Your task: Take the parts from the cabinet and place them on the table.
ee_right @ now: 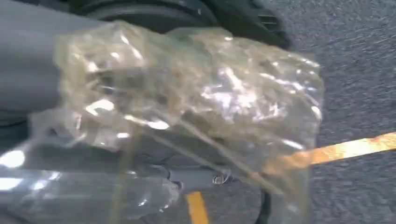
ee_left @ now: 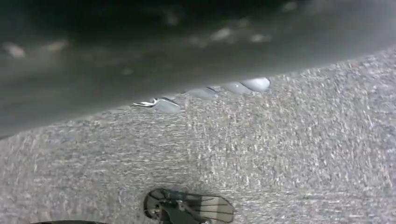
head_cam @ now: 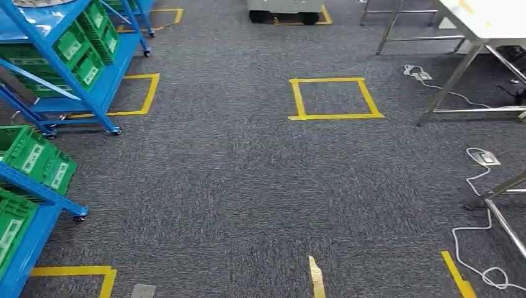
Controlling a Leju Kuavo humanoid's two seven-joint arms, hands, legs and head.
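In the right wrist view a crumpled clear plastic bag of parts (ee_right: 201, 93) lies in front of my right hand (ee_right: 28, 70), which grips it; the bag hides the fingers. My left hand (ee_left: 140, 56) is a grey blur over the carpet, its pale fingertips (ee_left: 254, 84) in a row with nothing seen in them. In the head view the blue cabinet (head_cam: 99, 93) with green bins (head_cam: 80, 49) stands at the far left. The white table (head_cam: 490, 22) is at the far right.
A second blue rack (head_cam: 37, 189) with green bins stands close at the left. A yellow tape square (head_cam: 334, 98) marks the grey carpet ahead. White cables (head_cam: 477, 180) and metal table legs (head_cam: 459, 74) are on the right. A wheeled base (head_cam: 285, 12) stands far ahead.
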